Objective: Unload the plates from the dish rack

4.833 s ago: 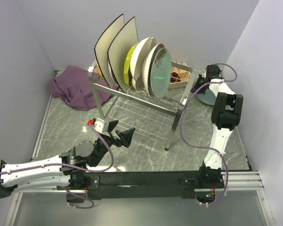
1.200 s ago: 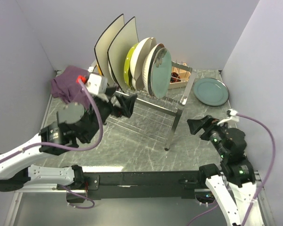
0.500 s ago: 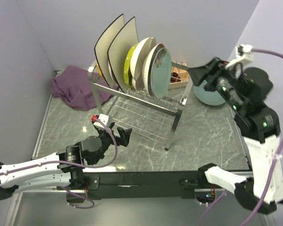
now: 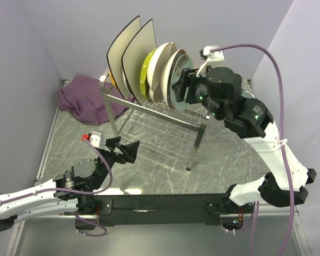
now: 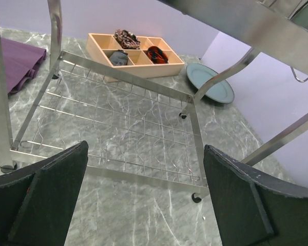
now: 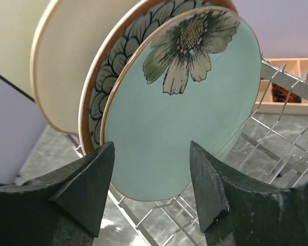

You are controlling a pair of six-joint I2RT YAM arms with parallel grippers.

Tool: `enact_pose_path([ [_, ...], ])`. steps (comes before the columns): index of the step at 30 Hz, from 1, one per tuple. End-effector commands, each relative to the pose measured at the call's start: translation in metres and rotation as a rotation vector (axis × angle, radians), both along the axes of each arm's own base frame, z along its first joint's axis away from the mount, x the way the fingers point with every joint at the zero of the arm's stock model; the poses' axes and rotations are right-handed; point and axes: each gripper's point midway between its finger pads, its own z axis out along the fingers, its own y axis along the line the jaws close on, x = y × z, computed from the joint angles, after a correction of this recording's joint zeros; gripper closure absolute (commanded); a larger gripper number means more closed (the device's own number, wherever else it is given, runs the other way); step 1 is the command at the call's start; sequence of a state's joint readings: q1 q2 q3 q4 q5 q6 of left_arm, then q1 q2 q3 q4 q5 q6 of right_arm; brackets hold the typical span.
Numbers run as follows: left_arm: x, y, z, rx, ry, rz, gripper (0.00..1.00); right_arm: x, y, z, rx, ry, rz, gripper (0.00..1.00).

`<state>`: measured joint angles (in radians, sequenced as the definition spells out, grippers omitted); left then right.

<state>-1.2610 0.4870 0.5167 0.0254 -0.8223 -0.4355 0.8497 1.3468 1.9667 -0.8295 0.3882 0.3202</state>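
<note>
The dish rack (image 4: 149, 111) holds a row of upright plates: two cream square ones (image 4: 129, 50), a yellow-green one (image 4: 147, 72), a cream round one (image 4: 162, 64), a brown-rimmed patterned one (image 6: 94, 105) and, at the right end, the mint flower plate (image 6: 185, 102). My right gripper (image 4: 180, 88) is up at that end, open (image 6: 151, 177), facing the mint plate's face with nothing between its fingers. A teal-grey plate (image 5: 211, 88) lies flat on the table. My left gripper (image 4: 124, 152) hangs low in front of the rack, wide open (image 5: 143, 197) and empty.
A wooden compartment box (image 5: 136, 48) sits behind the rack's lower wire shelf (image 5: 118, 120). A purple cloth (image 4: 82, 98) lies at the back left. The rack's tall legs (image 4: 198, 141) stand between the two arms.
My right arm swung from the far right over to the rack's right end, and its jaws opened partway. My left arm stayed low, shifting slightly left, jaws fully spread.
</note>
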Motion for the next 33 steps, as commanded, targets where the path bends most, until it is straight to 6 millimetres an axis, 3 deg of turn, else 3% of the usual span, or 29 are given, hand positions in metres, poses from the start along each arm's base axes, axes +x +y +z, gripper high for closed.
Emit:
enact_pose_path([
  [1, 0.001, 0.001, 0.004, -0.040, -0.006, 0.013, 0.01, 0.000, -0.010, 0.013, -0.013, -0.059, -0.071, 0.35],
  [9, 0.005, -0.001, 0.001, -0.008, 0.005, 0.036, 0.01, 0.000, 0.005, 0.001, -0.018, -0.049, -0.060, 0.38],
  [14, 0.005, -0.002, 0.000, -0.004, 0.006, 0.036, 0.01, -0.004, -0.002, 0.016, -0.002, -0.076, -0.093, 0.38],
  [20, 0.005, -0.001, -0.001, -0.005, 0.003, 0.038, 0.00, -0.025, -0.010, 0.036, 0.053, -0.104, -0.067, 0.38],
  [25, 0.006, 0.000, -0.001, -0.005, 0.004, 0.044, 0.01, -0.029, 0.003, 0.025, 0.028, -0.079, -0.035, 0.38],
  [33, 0.006, 0.001, -0.001, -0.005, 0.005, 0.049, 0.01, -0.017, 0.016, 0.006, -0.014, -0.063, -0.076, 0.40],
])
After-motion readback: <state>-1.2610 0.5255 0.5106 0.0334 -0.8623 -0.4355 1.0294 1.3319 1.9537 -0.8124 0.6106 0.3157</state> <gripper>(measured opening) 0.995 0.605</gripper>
